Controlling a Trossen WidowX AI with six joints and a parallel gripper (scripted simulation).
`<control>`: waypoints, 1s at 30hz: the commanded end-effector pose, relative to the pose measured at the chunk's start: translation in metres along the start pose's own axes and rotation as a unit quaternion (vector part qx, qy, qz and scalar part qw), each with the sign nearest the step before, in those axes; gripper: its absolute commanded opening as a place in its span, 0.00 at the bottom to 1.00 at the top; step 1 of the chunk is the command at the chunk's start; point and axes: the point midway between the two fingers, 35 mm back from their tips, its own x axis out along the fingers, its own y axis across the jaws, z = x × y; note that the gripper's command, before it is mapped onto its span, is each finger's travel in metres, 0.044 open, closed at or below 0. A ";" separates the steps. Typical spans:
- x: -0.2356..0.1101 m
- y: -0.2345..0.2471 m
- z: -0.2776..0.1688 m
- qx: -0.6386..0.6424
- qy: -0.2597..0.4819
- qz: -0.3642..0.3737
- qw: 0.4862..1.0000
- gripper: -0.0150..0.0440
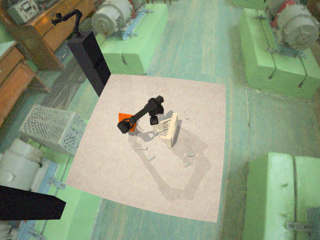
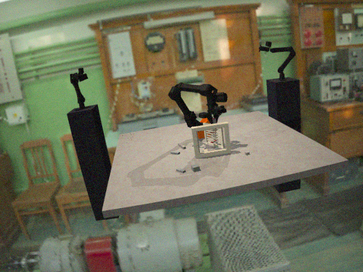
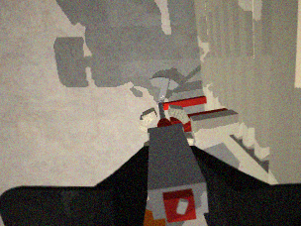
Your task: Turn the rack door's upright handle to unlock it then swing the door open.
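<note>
The cream rack frame point(image 1: 172, 130) point(image 2: 195, 147) stands upright on the pale table point(image 1: 110, 168) point(image 2: 149, 191). Its slatted door point(image 1: 165, 125) point(image 2: 215, 136) stands swung well out of the frame, on the arm's side; its exact angle is hard to judge. My gripper point(image 1: 154, 123) point(image 3: 168, 152) points down at the door's free end and is shut on the grey upright handle point(image 3: 175, 159), which has a red patch on it. Red parts show by the handle's foot in the wrist view. The fingertips are hidden in the exterior view, and the handle's exact turn relative to the door cannot be told.
An orange plate point(image 1: 123, 116) point(image 2: 201, 135) lies by the arm's base. Several small grey pieces lie around the rack, among them one block point(image 1: 190, 154) point(image 2: 195, 168) on the far side of the frame from the arm and a small one point(image 1: 187, 118) point(image 2: 247, 153) beside the frame.
</note>
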 end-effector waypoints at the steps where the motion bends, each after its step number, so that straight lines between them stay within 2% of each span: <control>1: 0.001 0.007 0.003 0.034 0.001 0.000 0.999 0.28; 30: 0.000 0.070 0.037 0.282 0.000 0.002 0.959 0.28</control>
